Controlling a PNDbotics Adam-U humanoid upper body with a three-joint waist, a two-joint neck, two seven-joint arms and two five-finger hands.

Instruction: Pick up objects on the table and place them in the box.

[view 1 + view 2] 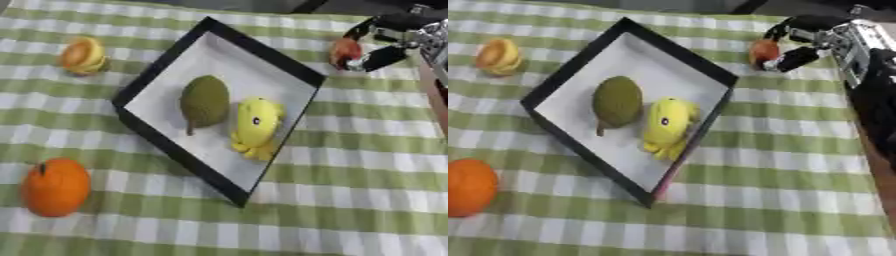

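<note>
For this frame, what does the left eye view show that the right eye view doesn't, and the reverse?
Only the left eye view shows the whole orange; the right eye view cuts it at the edge.

Only the right eye view shows more of the right robot hand and its dark arm down the right side.

Both share the black-rimmed box holding a green fruit and a yellow toy, a small orange-yellow item at far left, and that hand's fingers curled around a small red object.

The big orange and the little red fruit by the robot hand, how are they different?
The big orange is orange and larger; the little red fruit is red and smaller. The orange sits alone near the front left; the red fruit is far right, with the right robot hand curled round it. Both are outside the box.
</note>
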